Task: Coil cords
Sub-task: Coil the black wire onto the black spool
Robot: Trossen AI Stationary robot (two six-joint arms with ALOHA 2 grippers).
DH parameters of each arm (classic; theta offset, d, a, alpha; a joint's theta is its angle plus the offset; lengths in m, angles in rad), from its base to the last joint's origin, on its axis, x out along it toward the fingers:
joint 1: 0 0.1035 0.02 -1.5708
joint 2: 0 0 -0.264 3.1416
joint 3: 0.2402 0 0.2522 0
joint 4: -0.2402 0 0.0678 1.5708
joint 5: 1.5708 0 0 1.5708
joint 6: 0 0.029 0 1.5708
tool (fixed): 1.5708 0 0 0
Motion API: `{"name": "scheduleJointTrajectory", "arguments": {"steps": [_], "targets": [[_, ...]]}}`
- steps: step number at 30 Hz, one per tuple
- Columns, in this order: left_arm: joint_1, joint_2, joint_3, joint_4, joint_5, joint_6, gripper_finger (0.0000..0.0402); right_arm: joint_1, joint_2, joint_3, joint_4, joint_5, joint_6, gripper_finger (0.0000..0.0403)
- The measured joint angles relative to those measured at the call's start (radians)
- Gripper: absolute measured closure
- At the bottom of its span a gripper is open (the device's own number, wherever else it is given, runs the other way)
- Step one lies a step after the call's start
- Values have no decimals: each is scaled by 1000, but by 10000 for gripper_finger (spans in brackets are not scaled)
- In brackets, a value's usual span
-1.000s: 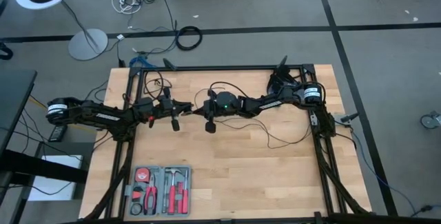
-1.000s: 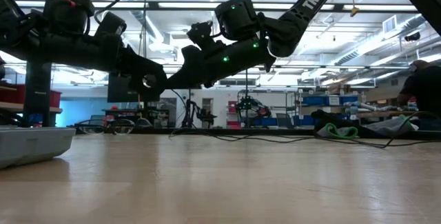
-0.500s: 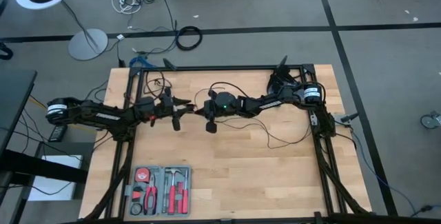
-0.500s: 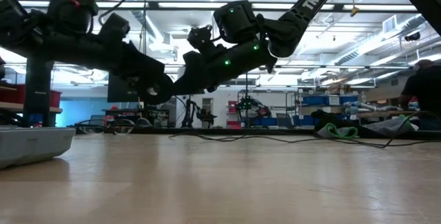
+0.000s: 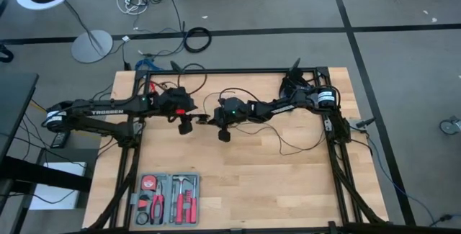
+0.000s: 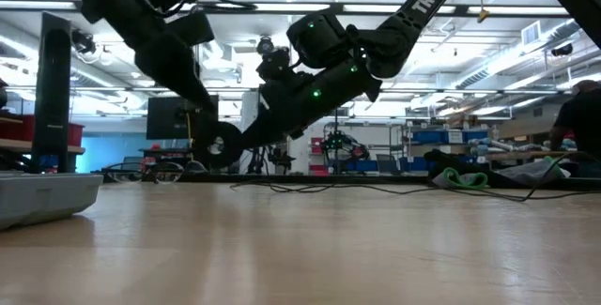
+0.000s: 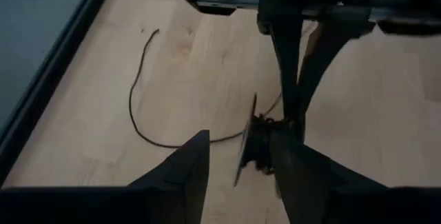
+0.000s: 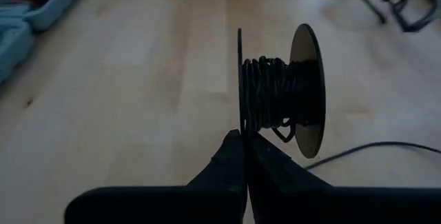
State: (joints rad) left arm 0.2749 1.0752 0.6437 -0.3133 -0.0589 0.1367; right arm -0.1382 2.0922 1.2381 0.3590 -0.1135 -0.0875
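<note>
The thin black cord is partly wound on a small black spool [image 8: 279, 93] with two round discs. The rest of the cord [image 5: 299, 146] trails in loose curves over the wooden table. My right gripper [image 8: 242, 136] is shut on the spool above the table's middle [image 5: 202, 119]. My left gripper [image 7: 238, 141] is open just left of the spool, raised and slanting down at it. The spool [image 7: 253, 148] shows beyond the gap between its fingers. Whether a finger touches it, I cannot tell. My right gripper pinches the rim of the spool's thinner disc [image 8: 240, 117] between its two fingertips. The fingers [image 7: 289, 86] slant down at it from the table's right. The spool is lifted clear of the table [image 6: 221, 143], discs upright, and a slack strand [image 8: 365, 148] runs down to the wood.
A grey tool case [image 5: 167, 199] with red-handled tools lies near the front left edge. Other dark cables [image 5: 162, 86] loop at the far left by the frame. A free cord end [image 7: 138, 107] curves over the table under my left gripper.
My left gripper has opened and tipped from nearly level to slanting steeply down, drawing back a little toward the table's left. My right gripper has tipped a little further down, and the spool hangs lower than before.
</note>
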Motion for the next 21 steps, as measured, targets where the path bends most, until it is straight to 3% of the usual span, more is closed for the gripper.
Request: {"name": "scheduleJointTrajectory", "arguments": {"steps": [5,12,21], "targets": [[0,19,8,-30,32,20,245,12,0,0,-36,-31,0,403],[-3,154,7,9,122,-14,245,25,0,0,-38,-38,-27,403],[-3,228,7,39,124,-36,250,25,0,0,-64,-18,-20,403]]}}
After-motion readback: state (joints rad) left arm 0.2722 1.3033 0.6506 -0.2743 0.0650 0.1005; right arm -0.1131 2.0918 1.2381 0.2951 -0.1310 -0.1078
